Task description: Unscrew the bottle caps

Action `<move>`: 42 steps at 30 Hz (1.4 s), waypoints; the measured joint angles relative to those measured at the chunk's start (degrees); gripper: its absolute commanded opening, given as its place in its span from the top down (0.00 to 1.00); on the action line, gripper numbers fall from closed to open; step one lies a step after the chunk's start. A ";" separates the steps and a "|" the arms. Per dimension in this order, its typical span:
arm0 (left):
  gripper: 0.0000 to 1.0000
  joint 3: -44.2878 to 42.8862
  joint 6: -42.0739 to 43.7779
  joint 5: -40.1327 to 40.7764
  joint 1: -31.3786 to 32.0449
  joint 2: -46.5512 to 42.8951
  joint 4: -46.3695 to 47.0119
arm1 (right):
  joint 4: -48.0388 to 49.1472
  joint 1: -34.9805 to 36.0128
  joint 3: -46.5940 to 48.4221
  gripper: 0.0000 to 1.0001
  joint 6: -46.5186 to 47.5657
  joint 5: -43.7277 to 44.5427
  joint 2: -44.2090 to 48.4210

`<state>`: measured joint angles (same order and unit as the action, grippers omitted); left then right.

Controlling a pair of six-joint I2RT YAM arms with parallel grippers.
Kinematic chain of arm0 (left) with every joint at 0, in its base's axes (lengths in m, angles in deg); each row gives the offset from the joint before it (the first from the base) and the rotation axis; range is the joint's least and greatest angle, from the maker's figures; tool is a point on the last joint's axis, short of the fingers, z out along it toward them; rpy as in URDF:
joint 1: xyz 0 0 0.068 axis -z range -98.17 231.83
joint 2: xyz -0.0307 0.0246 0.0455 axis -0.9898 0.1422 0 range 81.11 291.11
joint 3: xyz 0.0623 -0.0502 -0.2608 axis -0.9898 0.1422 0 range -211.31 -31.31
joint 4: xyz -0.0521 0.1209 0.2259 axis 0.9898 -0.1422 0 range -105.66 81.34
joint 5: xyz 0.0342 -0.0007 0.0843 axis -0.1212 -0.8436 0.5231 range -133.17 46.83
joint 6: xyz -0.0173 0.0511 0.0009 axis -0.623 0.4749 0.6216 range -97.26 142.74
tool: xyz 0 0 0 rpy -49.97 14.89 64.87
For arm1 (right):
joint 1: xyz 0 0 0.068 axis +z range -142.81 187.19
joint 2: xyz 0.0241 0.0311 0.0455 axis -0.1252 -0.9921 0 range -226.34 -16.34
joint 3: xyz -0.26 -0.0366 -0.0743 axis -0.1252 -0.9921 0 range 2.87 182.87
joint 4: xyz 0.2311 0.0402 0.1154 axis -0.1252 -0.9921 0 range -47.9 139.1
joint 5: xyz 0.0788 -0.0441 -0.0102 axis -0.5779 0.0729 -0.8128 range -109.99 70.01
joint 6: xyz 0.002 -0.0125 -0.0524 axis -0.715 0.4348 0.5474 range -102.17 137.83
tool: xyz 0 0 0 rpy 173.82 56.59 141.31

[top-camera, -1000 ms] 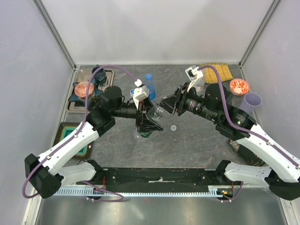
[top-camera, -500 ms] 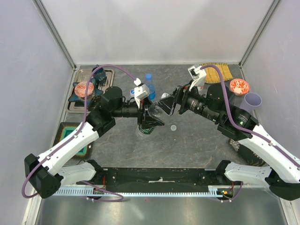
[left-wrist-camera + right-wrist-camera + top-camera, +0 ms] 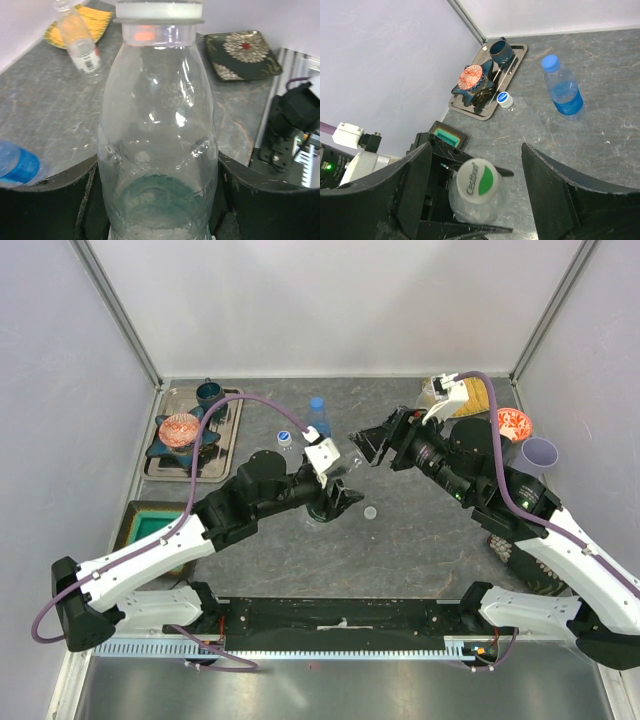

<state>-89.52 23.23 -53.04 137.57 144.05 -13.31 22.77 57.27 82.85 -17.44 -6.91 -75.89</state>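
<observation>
My left gripper (image 3: 330,497) is shut on the lower body of a clear bottle (image 3: 157,115) with a green band low down. Its white and green cap (image 3: 476,181) sits on the neck, seen from above in the right wrist view. My right gripper (image 3: 476,155) is open, its fingers (image 3: 547,185) standing apart from the cap on both sides; from above it (image 3: 368,445) hangs just right of the bottle's top. A blue-labelled bottle (image 3: 318,412) stands behind. A clear bottle (image 3: 286,440) stands to its left. Another clear bottle (image 3: 80,42) shows beside the yellow plate.
A loose cap (image 3: 371,512) lies on the table right of the left gripper. A tray (image 3: 232,415) with a dark cup and a star-shaped dish is at far left, a teal box (image 3: 150,525) below it. A yellow plate (image 3: 475,392), red bowl (image 3: 510,424) and lilac cup (image 3: 540,455) sit at the right.
My right gripper has opened off the bottle's top and drawn back to the right and upward. The left arm has shifted right and kept its hold on the bottle.
</observation>
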 measured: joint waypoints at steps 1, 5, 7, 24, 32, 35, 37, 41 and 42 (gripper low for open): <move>0.64 0.00 0.37 1.84 0.24 0.00 0.02 | -0.28 0.00 0.00 0.23 -0.24 0.55 0.00; 0.64 0.00 1.14 6.69 0.61 0.00 0.02 | -1.03 0.00 0.00 0.26 -0.85 1.44 -0.02; 0.65 0.00 1.36 7.96 0.66 0.00 0.02 | -1.29 0.00 0.00 0.27 -1.03 1.64 -0.02; 0.65 0.00 1.53 9.81 1.40 0.00 0.04 | -1.51 0.00 -0.04 0.47 -1.22 1.99 -0.87; 0.66 0.07 1.55 9.92 1.44 0.00 -0.04 | -0.22 0.04 -0.70 0.68 -1.53 1.16 -1.27; 0.66 0.13 1.53 10.05 1.44 0.00 -0.11 | -0.09 0.04 -0.87 0.76 -1.51 0.81 -1.27; 0.66 0.15 1.53 10.08 1.44 0.00 -0.11 | 0.04 0.04 -0.98 0.98 -1.40 0.48 -1.25; 0.68 0.44 1.53 10.03 1.46 -0.13 -0.22 | 0.48 -0.11 -1.57 1.00 -0.66 -0.76 -1.05; 0.68 0.48 1.53 9.88 1.46 -0.31 -0.39 | 0.52 -0.13 -1.60 1.00 -0.24 -1.25 -1.05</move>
<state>-89.04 24.76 -43.16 139.04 143.74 -13.70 23.30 57.14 81.26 -17.68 -8.16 -76.94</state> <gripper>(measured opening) 0.672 0.414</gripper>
